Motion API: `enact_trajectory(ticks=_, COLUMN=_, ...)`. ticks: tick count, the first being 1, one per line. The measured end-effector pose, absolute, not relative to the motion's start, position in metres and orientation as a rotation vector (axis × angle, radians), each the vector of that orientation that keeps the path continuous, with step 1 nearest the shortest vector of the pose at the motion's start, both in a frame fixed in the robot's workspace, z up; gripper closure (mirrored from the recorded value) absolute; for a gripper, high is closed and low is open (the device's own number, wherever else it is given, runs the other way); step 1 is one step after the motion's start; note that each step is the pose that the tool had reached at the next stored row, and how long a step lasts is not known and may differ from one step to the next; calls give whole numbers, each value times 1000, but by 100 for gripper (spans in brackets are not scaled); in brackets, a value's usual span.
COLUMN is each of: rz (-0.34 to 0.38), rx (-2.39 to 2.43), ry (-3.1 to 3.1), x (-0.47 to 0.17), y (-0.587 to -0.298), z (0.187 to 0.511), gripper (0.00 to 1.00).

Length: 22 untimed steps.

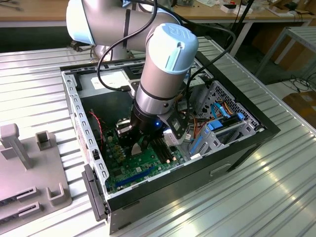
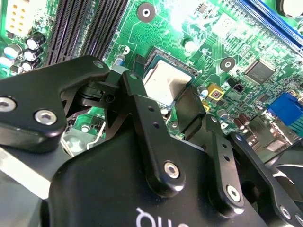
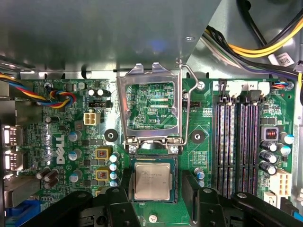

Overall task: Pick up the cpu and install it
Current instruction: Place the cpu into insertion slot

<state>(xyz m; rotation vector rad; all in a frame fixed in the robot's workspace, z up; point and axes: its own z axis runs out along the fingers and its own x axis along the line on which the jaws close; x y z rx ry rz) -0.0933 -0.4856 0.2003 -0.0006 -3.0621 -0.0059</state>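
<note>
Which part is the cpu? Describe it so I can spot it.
Look inside the open black computer case, on the green motherboard. Beside the raised silver metal frame lies the small square cpu, straddled by the black tool; its plain flat silver-grey top sets it apart.

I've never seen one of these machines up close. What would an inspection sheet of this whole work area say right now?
Surface: ribbed metal table carrying an open computer case.
Job's things: cpu lies flat in its socket on the green motherboard; the socket's metal load plate is hinged up.
Clutter: grey plastic fixture at the exterior view's left.
Grippers: gripper open, one black finger on each side of the cpu, small gaps showing.
Cables: yellow and black wires and a multicoloured bundle inside the case; black cable beside the arm.
Surroundings: wooden benches, cardboard box.
</note>
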Motion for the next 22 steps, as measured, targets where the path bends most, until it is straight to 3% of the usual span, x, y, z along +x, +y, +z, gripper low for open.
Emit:
enact_trajectory(ticks=13, rz=-5, rx=-1, ry=-3062, x=-93, y=-486, z=201, gripper=46)
enact_trajectory(ticks=20, rz=-5, rx=-1, ry=-3062, x=-93, y=-486, z=223, gripper=46)
enact_trajectory(ticks=22, rz=-5, rx=0, ry=-3062, x=-93, y=-486, z=224, gripper=54)
